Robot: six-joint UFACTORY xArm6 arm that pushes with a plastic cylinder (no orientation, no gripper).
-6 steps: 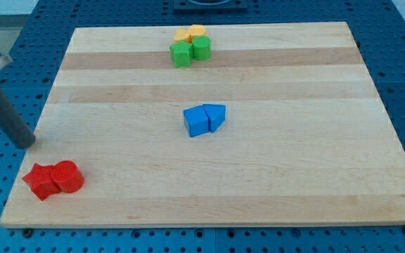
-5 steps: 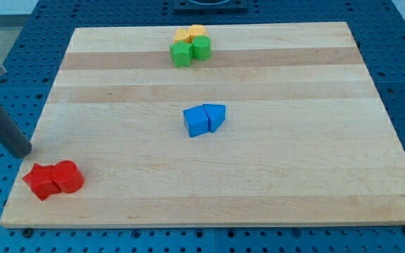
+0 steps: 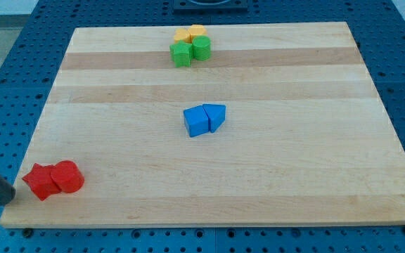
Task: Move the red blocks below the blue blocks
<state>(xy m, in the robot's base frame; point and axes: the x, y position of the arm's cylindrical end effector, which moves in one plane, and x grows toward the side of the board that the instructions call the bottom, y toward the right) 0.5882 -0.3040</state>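
My tip [image 3: 8, 199], a bare rod w/ nothing to open or close, sits just off the bench [image 3: 273, 190] edge at 9 o'clock from the red blocks [image 3: 54, 179]. Blue blocks [image 3: 204, 119] lie far toward 2 o'clock, so push should run toward 3 o'clock.

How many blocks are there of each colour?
red blocks: 2
blue blocks: 2
green blocks: 2
yellow or orange blocks: 2
Total: 8 blocks
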